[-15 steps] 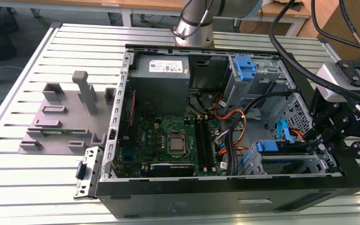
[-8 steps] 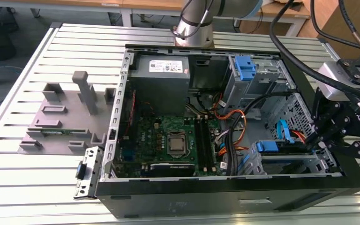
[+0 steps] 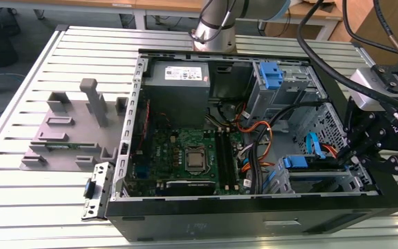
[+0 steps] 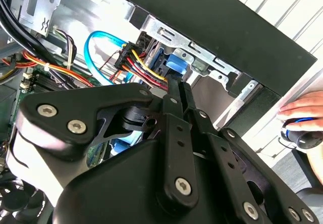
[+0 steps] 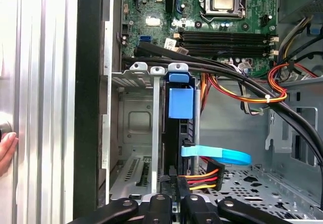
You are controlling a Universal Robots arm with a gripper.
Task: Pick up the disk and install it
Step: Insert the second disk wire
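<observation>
The disk (image 5: 180, 103) stands on edge in the drive cage at the case's front corner, its blue carrier tab facing out of the bay. In the exterior view its blue carrier (image 3: 296, 162) sits low in the cage on the exterior view's right. A blue data cable (image 5: 217, 155) and a red-yellow-black power plug (image 5: 202, 178) lie at its rear end. My gripper (image 4: 176, 86) is shut, its fingertips pressed together against the disk's rear edge beside that plug. It hangs over the case's side wall (image 3: 356, 155). Its fingertips (image 5: 177, 182) hold nothing.
The open computer case (image 3: 254, 225) lies on a slatted metal table (image 3: 19, 207). Inside are a motherboard (image 3: 192, 155), a grey power-supply box (image 3: 176, 78), a bare blue bracket (image 3: 271, 75) and bundled cables (image 5: 242, 95). A grey fixture (image 3: 68, 129) sits beside the case. A person's hand (image 4: 303, 114) rests nearby.
</observation>
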